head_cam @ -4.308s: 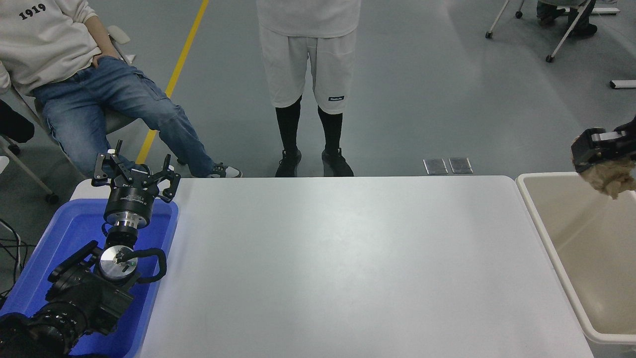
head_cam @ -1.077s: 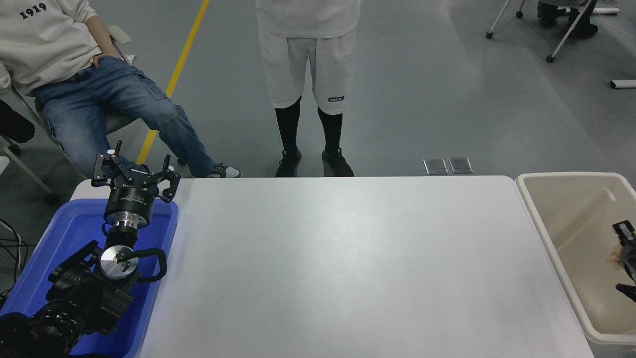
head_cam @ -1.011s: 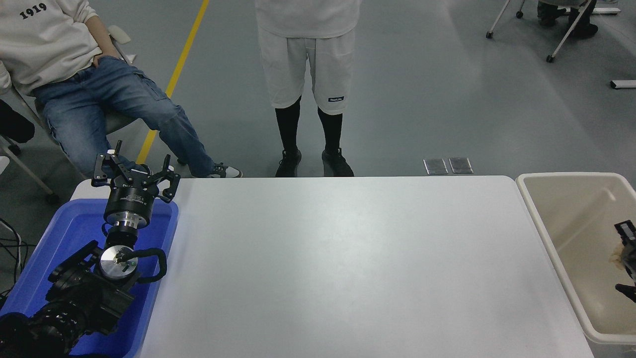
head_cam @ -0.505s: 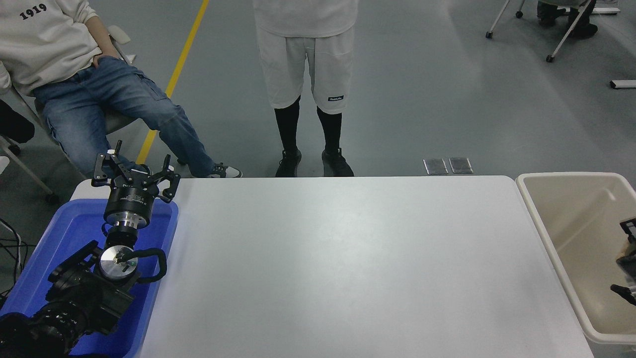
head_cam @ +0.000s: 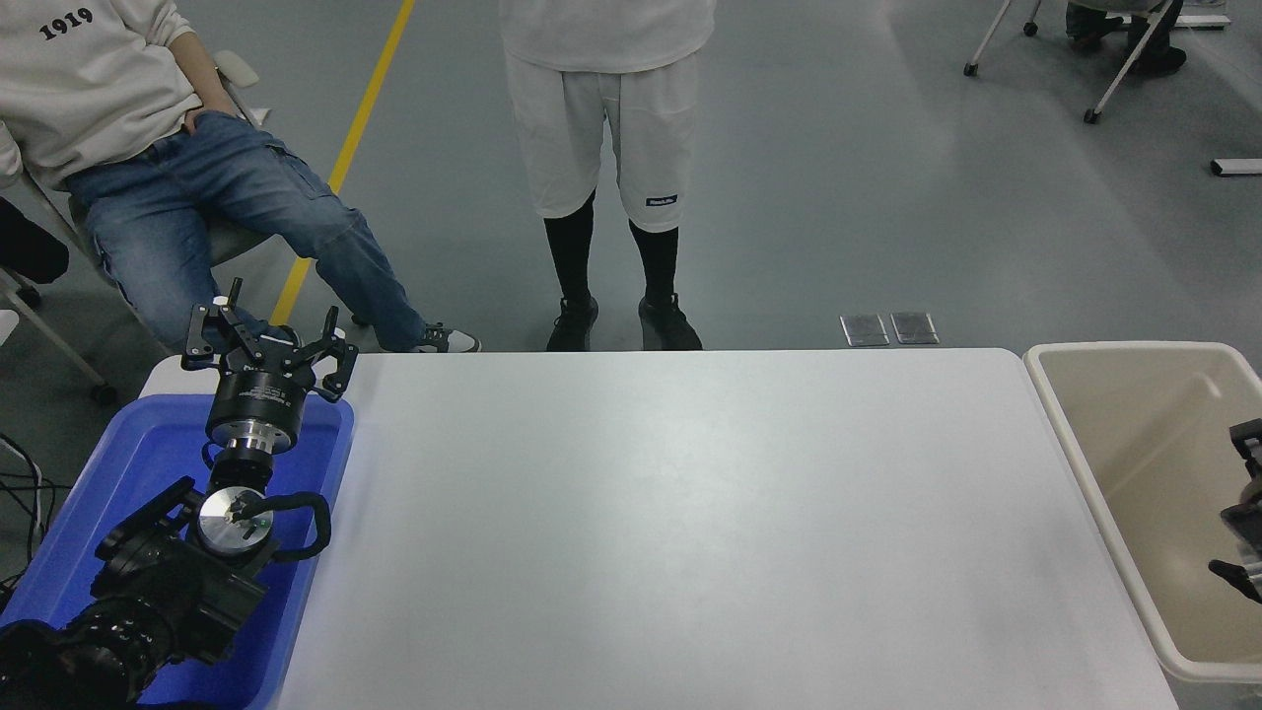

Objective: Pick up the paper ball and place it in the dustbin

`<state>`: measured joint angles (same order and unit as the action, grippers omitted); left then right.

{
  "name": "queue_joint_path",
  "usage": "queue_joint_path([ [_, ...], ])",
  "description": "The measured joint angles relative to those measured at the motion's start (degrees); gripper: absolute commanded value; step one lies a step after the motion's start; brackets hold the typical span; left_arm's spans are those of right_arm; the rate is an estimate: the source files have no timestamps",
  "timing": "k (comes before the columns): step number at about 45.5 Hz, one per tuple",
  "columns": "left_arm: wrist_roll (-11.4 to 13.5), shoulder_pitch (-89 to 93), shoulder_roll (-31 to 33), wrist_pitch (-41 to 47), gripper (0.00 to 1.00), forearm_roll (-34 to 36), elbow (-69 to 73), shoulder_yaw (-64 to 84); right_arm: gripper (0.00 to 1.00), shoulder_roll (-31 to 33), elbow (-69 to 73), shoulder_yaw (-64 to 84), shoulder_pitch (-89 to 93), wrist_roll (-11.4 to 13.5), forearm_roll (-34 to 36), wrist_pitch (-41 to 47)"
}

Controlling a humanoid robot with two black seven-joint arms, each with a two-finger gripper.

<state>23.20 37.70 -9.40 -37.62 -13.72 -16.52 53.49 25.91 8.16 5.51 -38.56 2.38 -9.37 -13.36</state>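
The beige dustbin point(head_cam: 1124, 348) stands at the table's right end. My right gripper point(head_cam: 1235, 500) comes in from the right edge and hangs inside the bin's opening. Its two black fingers are spread wide apart with nothing between them. The paper ball does not show; it is hidden or out of view. My left gripper point(head_cam: 266, 343) is parked at the lower left over the blue tray, with its fingers spread open and empty.
A bright blue tray point(head_cam: 118, 473) sits at the table's left end under the left arm. One person stands at the far side point(head_cam: 606, 148) and another sits at the far left point(head_cam: 177, 177). The white table point(head_cam: 670, 523) lies between tray and bin.
The right gripper went from above the bin's far rim, shut on the paper ball, down into the bin. In the last second it slid right and the ball dropped from sight.
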Motion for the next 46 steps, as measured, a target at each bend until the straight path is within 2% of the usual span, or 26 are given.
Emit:
queue_joint_path([
  [12, 0.0, 0.0, 0.0, 0.0, 0.99, 0.0, 0.0, 0.0, 1.00, 5.6, 10.3, -3.0, -0.1, 0.1, -0.4, 0.4],
  [24, 0.0, 0.0, 0.0, -0.1, 0.99, 0.0, 0.0, 0.0, 1.00, 11.7, 20.4, -21.7, 1.9, 0.1, -0.4, 0.6],
  [33, 0.0, 0.0, 0.0, -0.1, 0.99, 0.0, 0.0, 0.0, 1.00, 12.4, 24.1, -38.6, 4.0, 0.1, 0.1, 0.7],
  [46, 0.0, 0.0, 0.0, 0.0, 0.99, 0.0, 0.0, 0.0, 1.00, 8.6, 29.1, -56.3, 7.0, -0.1, 0.5, 2.4],
])
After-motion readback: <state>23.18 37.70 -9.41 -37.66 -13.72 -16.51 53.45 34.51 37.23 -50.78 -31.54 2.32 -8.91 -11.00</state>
